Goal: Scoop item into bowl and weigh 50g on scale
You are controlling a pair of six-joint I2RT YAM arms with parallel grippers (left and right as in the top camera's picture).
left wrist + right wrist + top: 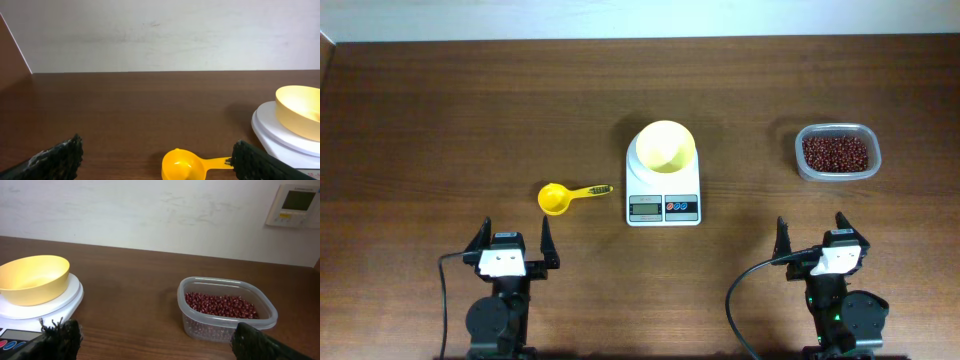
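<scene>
The pale-yellow bowl (665,146) sits empty on the white scale (663,208) at the table's middle; both also show in the left wrist view, bowl (299,111) on scale (285,142), and in the right wrist view, bowl (33,278) on scale (47,309). The dark red-brown beans (836,153) lie in a clear container (803,165) at the right, also in the right wrist view (220,305). My left gripper (511,243) is open and empty near the front edge, just in front of the scoop. My right gripper (812,238) is open and empty, in front of the container.
A yellow measuring scoop (560,197) lies left of the scale, handle pointing right; it shows between my left fingers in the left wrist view (184,164). A pale wall runs behind the table. A wall panel (294,205) hangs at the far right.
</scene>
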